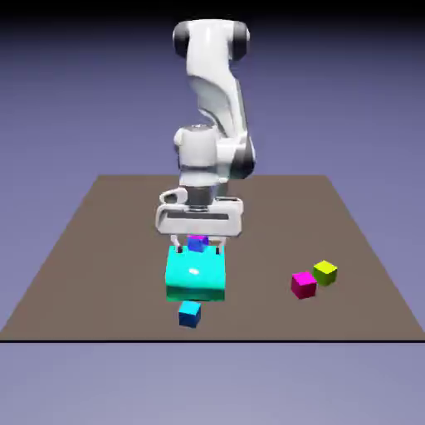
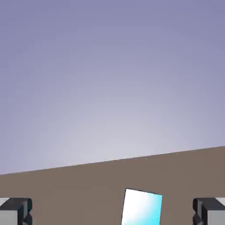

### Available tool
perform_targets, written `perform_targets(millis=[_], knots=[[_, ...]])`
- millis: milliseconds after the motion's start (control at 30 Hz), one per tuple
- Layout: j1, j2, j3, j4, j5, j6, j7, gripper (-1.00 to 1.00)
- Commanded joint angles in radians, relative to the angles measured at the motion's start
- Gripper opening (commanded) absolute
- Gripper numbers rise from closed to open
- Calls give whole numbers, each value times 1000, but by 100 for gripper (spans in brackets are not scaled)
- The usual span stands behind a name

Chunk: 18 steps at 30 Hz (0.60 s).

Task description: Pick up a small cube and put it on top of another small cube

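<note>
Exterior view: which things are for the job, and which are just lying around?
For the job: gripper; bright blue cube; another small cube, unclear which.

Lying around: big cyan block; probably two of magenta cube, yellow cube, purple-blue cube.

Two views, one shared cube
The exterior camera looked down from across the table, taking in the whole arm; the hand camera looked outward along the end effector, closer, both catching the small bright blue cube.
</note>
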Motion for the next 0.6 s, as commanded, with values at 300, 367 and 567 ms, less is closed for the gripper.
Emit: perform_targets(millis=[300, 367, 567], knots=[[-34, 321, -15, 183, 24, -208, 52, 0], [-38, 393, -8, 184, 32, -136, 46, 0], [-40, 442, -4, 184, 37, -87, 42, -100]])
